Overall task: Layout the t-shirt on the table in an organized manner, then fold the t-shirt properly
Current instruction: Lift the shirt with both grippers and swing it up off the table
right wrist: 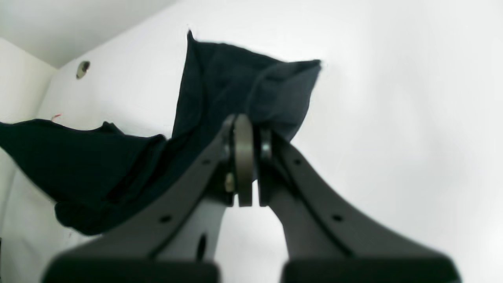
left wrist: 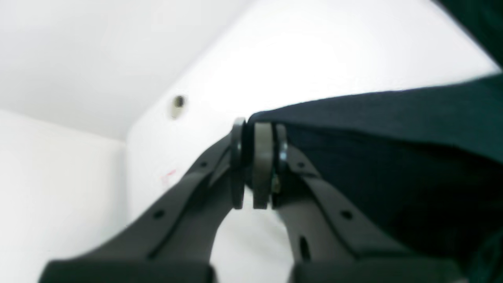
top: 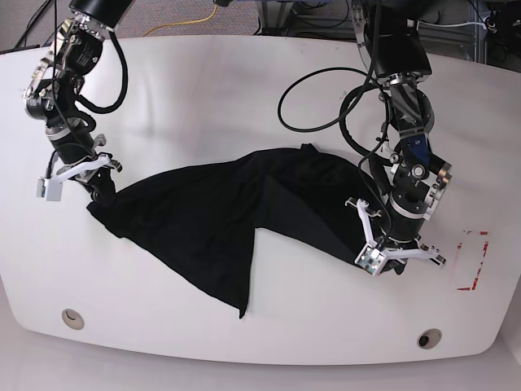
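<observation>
The black t-shirt [top: 236, 220] lies crumpled across the middle of the white table [top: 244, 81], stretched between both grippers, with one pointed flap reaching toward the front edge. At the shirt's left end, my right gripper [top: 99, 194] is shut on the cloth. Its wrist view shows the pressed fingers [right wrist: 245, 157] against dark fabric [right wrist: 220, 90]. My left gripper [top: 381, 242] is shut on the shirt's right edge. There the cloth [left wrist: 393, 157] starts at the closed fingertips [left wrist: 257, 165] and runs off to the left.
Two round metal grommets [top: 72, 318] [top: 427, 336] sit near the table's front edge. A red tape outline [top: 474, 261] marks the right side, beside my left arm. Black cables loop from the left arm over the table at the back right.
</observation>
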